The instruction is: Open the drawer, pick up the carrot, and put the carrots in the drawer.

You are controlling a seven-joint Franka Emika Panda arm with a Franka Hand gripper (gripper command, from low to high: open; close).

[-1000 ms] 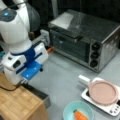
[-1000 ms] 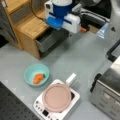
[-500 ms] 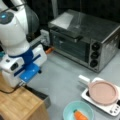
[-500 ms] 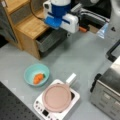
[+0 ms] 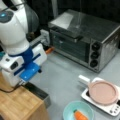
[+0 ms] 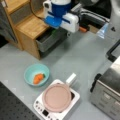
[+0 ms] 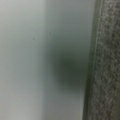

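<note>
So my gripper [image 6: 58,26] is down low at the drawer [image 6: 47,41], hanging right over its open end beside the wooden cabinet [image 6: 27,27]. In both front views my own wrist housing, the white and blue block, covers the fingers, so I can't tell whether they're wide or narrow, or whether they touch anything. The wrist view is no help either: just a pale grey surface with a dark smudge in the middle and a speckled grey strip along the 3 o'clock edge.

The drawer is pulled out partway from the cabinet. In a front view its grey front [image 5: 40,93] sticks out past the wood at about 7 o'clock from the frame centre, just below my wrist.

The carrot [image 6: 38,78] hasn't been picked up. It's lying in the teal bowl [image 6: 30,72], well apart from me, at roughly 7 o'clock from the drawer in that view. In a front view the same carrot [image 5: 80,115] sits in the bowl [image 5: 68,112] at 6 o'clock, bottom edge.

Other stuff around: silver toaster oven [image 5: 87,40] up at 1 o'clock, and a pink pan [image 5: 103,92] on a white hotplate [image 5: 112,108] at 4 o'clock, just beside the bowl.
</note>
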